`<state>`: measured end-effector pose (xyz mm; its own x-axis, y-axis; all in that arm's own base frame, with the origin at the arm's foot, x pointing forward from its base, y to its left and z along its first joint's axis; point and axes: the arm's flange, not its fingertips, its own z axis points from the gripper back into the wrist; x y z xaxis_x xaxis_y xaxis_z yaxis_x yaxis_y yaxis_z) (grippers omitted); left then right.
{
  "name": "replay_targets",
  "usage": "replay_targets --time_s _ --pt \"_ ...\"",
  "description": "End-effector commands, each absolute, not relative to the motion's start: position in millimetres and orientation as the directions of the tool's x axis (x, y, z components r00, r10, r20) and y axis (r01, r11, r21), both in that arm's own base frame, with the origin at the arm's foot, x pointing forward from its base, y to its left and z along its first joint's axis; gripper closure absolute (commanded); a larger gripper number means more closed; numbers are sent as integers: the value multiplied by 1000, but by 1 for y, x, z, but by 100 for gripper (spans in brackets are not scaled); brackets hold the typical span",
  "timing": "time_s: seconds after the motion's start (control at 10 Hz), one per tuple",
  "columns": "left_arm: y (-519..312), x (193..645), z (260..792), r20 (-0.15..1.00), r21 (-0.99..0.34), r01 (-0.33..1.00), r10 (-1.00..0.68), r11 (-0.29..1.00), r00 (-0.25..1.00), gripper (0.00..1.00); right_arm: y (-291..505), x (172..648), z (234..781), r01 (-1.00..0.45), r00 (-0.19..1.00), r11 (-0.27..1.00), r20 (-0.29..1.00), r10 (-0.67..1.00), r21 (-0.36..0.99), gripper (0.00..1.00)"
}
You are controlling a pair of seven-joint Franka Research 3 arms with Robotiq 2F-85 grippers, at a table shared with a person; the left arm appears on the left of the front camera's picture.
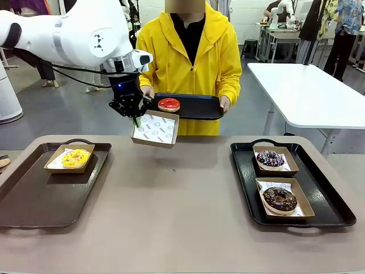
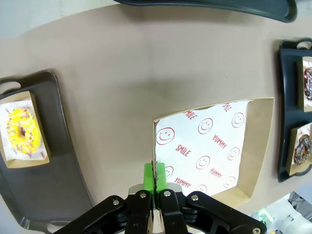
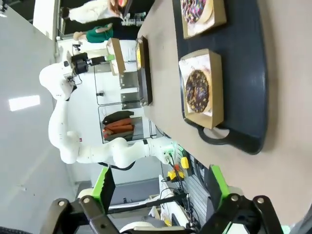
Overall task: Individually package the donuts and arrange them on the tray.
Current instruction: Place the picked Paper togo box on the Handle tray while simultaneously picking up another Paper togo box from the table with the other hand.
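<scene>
Tan tabletop (image 1: 171,200) ahead. My left gripper (image 1: 136,119) pinched shut on rim of empty paper-lined cardboard box (image 1: 155,129), lifted above table's far middle. Person's black tray (image 1: 197,107) carries red-glazed donut (image 1: 169,104). Yellow-glazed donut (image 1: 76,157) boxed left; two chocolate sprinkled donuts (image 1: 279,198) boxed right. My right gripper (image 3: 158,195) spread wide, empty.

Front view: fixed, robot's side, facing across the desk (image 1: 182,200) toward the person, mid-distance. Left wrist view: looks steeply down past its gripper (image 2: 154,178) onto the desk from above, close to a held box (image 2: 219,146). Right wrist view: rolled sideways, low beside the desk. Shared by all three: both trays and the boxed donuts.
</scene>
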<state>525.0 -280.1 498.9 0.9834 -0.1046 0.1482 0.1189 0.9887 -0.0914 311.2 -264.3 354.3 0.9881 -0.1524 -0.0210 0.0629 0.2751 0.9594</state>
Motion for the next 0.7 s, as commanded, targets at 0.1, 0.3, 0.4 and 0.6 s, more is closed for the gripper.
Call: replay_targets --time_s 0.1,0.3,0.4,0.6 --pt "-297 561 491 130 -44 81 -75 996 989 100 -269 317 358 -36 980 278 88 -177 960 0" --pt "-287 548 487 137 -69 103 -93 992 986 100 -268 316 355 42 987 277 3 -160 960 0" --pt "-287 548 487 137 -69 103 -93 992 986 100 -268 316 355 42 987 277 3 -160 960 0" --pt "-287 548 487 137 -69 103 -93 992 986 100 -268 316 355 42 987 277 3 -160 960 0"
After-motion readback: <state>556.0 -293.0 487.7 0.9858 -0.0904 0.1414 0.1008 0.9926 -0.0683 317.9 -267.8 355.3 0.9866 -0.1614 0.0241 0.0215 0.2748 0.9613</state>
